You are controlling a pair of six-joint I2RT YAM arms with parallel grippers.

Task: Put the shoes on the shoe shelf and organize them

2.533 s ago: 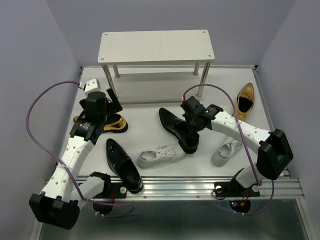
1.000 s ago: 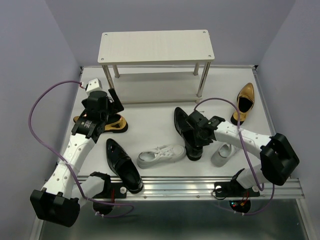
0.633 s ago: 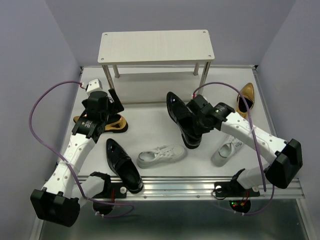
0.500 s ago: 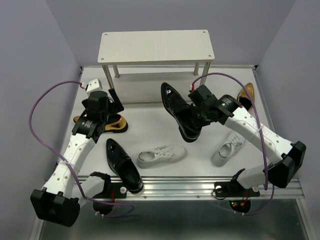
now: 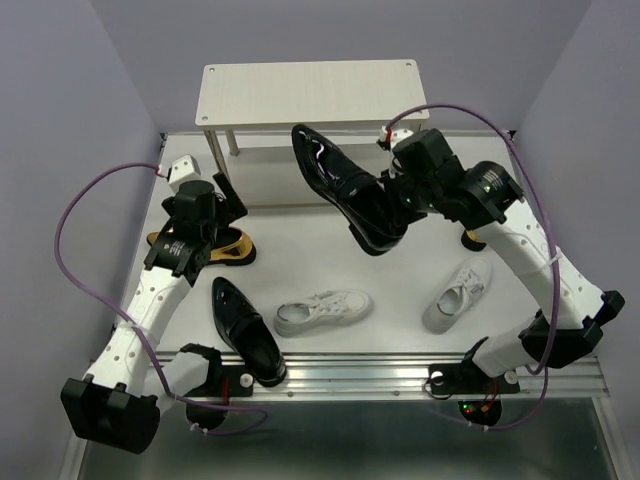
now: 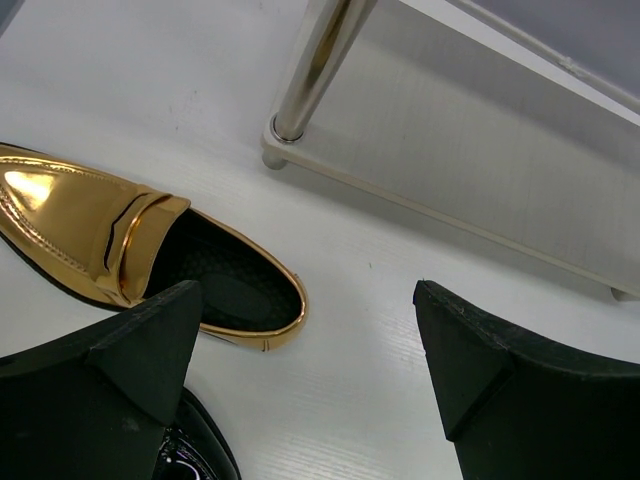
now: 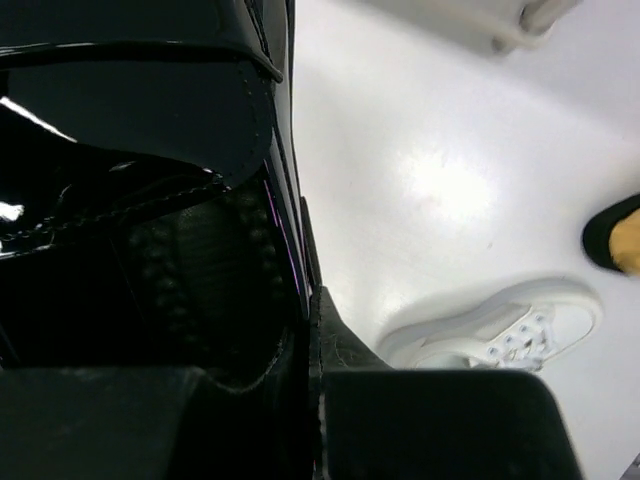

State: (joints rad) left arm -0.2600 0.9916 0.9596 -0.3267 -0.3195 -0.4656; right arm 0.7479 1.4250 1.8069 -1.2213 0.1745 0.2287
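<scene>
Right gripper (image 5: 398, 203) is clamped on the heel end of a black dress shoe (image 5: 340, 185) and holds it in the air above the table (image 5: 300, 250), in front of the shelf (image 5: 312, 92). The shoe is tilted, with its toe toward the shelf at the upper left and its heel lower, at the right gripper. Whether the toe is over the lower board cannot be told. In the right wrist view the shoe's glossy upper and dark opening fill the left part of the picture.

The left gripper (image 6: 305, 295) hangs with its jaws apart over the table. It is just beside the open heel end of a gold loafer (image 6: 110, 240) and near the shelf's front left leg (image 6: 320, 60).

On the table lie 4 more shoes. A second black dress shoe (image 5: 245, 330) is near the front edge, and 2 white sneakers (image 5: 320, 310) lie well apart to its right. A second gold loafer (image 5: 470, 240) is partly hidden behind the right arm.
</scene>
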